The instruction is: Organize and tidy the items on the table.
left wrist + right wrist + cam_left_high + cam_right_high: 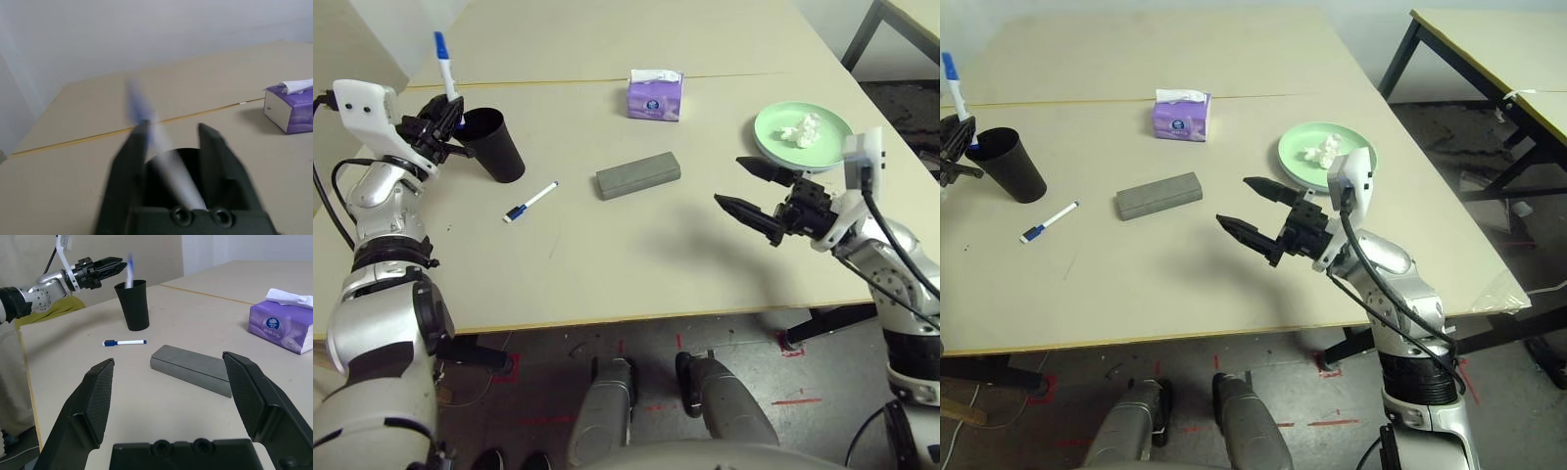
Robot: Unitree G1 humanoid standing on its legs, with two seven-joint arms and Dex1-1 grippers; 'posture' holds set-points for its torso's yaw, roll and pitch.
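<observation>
My left gripper (pixel 460 125) hovers at the rim of the black tapered cup (pixel 494 145) at the table's far left. Its fingers stand apart around a white marker (pixel 443 64) that points blue cap up and shows blurred in the left wrist view over the cup's mouth. A second blue-capped marker (pixel 530 203) lies flat just right of the cup. The grey glasses case (pixel 638 174) rests mid-table. A crumpled white tissue (pixel 800 130) lies on the light-green plate (pixel 827 122) at the right. My right gripper (pixel 729 181) hangs open and empty, near the plate, pointing toward the case.
A purple tissue box (pixel 655 95) stands behind the case, by the seam of the beige table (pixel 607 264). Another table (pixel 1489 39) stands off to the right across a gap. The near table edge runs just below both forearms.
</observation>
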